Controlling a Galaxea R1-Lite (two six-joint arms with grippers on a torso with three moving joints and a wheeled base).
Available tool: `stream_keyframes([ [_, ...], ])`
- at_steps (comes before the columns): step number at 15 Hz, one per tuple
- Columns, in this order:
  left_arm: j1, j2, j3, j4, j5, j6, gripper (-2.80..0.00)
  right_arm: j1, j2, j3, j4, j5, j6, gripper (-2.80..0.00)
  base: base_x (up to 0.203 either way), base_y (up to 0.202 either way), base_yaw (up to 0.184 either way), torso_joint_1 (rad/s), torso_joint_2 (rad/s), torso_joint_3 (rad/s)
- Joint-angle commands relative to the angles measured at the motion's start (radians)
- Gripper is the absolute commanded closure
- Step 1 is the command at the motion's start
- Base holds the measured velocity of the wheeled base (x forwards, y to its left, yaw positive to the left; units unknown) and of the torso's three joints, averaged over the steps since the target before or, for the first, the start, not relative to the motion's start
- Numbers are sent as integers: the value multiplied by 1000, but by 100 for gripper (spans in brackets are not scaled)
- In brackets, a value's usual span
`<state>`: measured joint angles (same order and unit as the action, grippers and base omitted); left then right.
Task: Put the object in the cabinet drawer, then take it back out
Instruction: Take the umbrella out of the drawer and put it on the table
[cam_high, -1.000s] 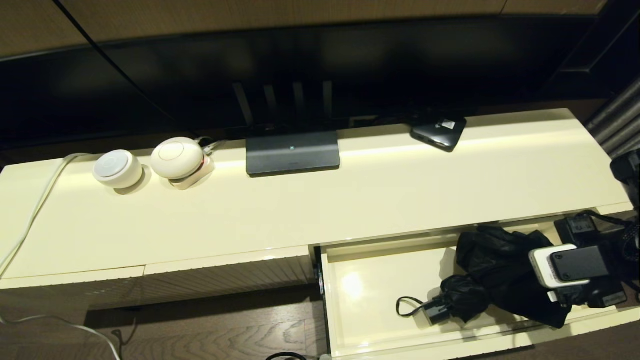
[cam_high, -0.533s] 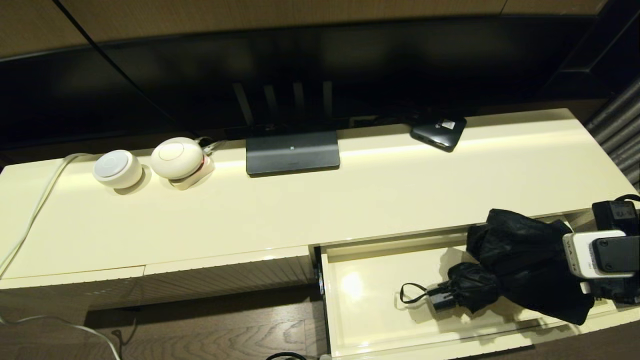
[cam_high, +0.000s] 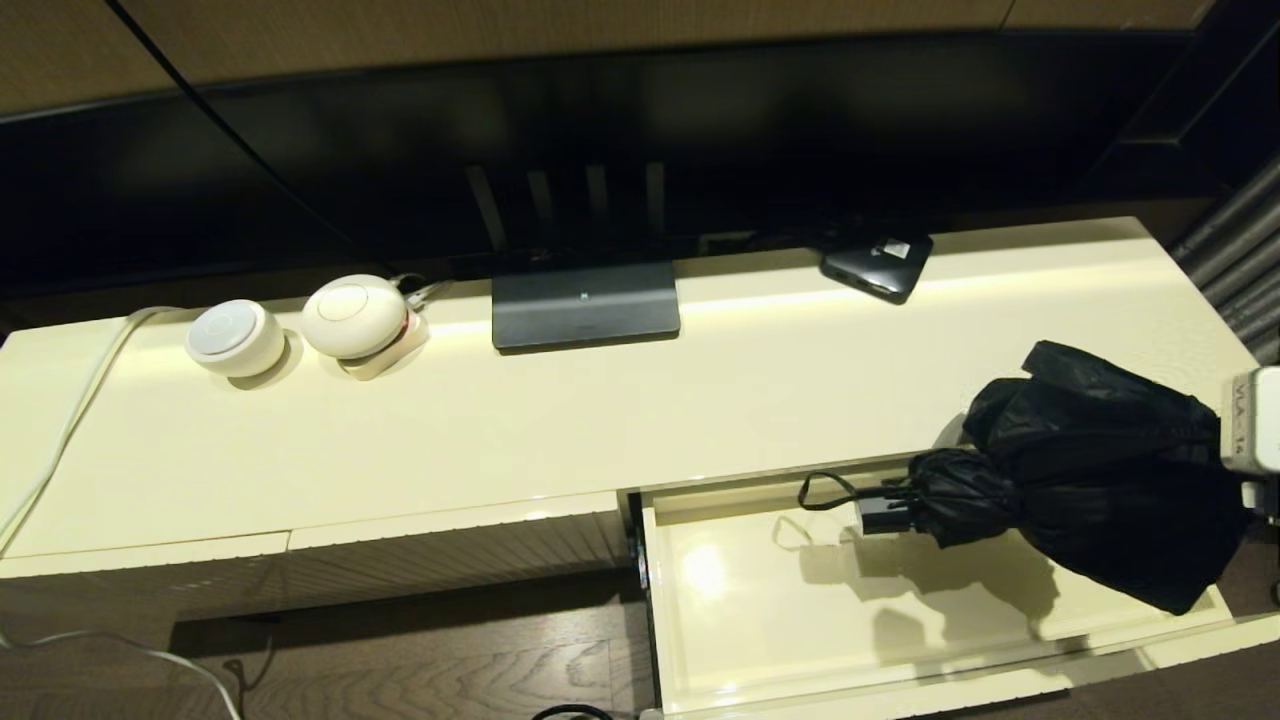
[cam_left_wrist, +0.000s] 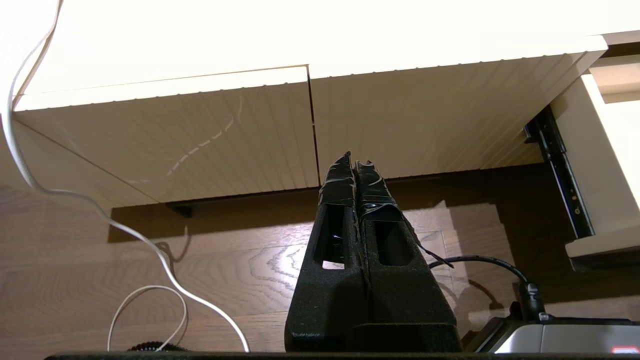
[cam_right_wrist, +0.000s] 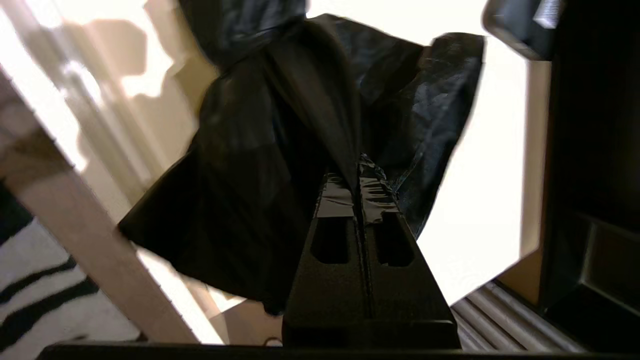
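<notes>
Right claw (cam_right_wrist: 359, 167) pinched tight on umbrella (cam_high: 1100, 470) fabric, hanging above drawer (cam_high: 700, 640) right end. You clear front edge, watch dangling loop (cam_high: 822, 490). Left claw (cam_left_wrist: 355, 162) closed, empty, parked.

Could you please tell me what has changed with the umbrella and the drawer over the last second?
The right gripper, shut on the umbrella, has lifted it off the drawer floor and carried it up and toward the robot's right; it now hangs over the drawer's right end, handle and wrist loop clear of the floor. The drawer stays open. The left gripper is shut, parked low before the ribbed panel. The items on the cabinet top have not moved.
</notes>
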<state>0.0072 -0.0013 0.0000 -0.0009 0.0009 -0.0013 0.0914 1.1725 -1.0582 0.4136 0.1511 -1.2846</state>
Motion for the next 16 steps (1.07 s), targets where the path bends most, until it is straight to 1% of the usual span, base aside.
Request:
stream_keyframes([
  [1, 0, 1, 3, 0, 1, 0, 0, 2, -8, -20, -31, -1, 4, 0, 0, 0, 0, 0, 0, 0],
  [2, 0, 1, 3, -1, 1, 0, 0, 0, 12, -31, -87, -3, 6, 0, 0, 0, 0, 0, 0, 0],
  [5, 0, 1, 3, -1, 1, 0, 0, -15, 93, -75, -170, -8, 8, 0, 0, 0, 0, 0, 0, 0],
  [7, 0, 1, 3, 1, 1, 0, 0, -40, 151, -98, -224, -10, 8, 0, 0, 0, 0, 0, 0, 0],
  [9, 0, 1, 3, -1, 1, 0, 0, -53, 214, -109, -301, -10, 9, 0, 0, 0, 0, 0, 0, 0],
  [12, 0, 0, 3, 0, 1, 0, 0, -60, 273, -117, -394, -11, 10, 0, 0, 0, 0, 0, 0, 0],
  [14, 0, 0, 3, -1, 1, 0, 0, -65, 350, -127, -486, -19, 9, 0, 0, 0, 0, 0, 0, 0],
  [16, 0, 1, 3, -1, 1, 0, 0, -62, 381, -146, -538, -25, 8, 0, 0, 0, 0, 0, 0, 0],
])
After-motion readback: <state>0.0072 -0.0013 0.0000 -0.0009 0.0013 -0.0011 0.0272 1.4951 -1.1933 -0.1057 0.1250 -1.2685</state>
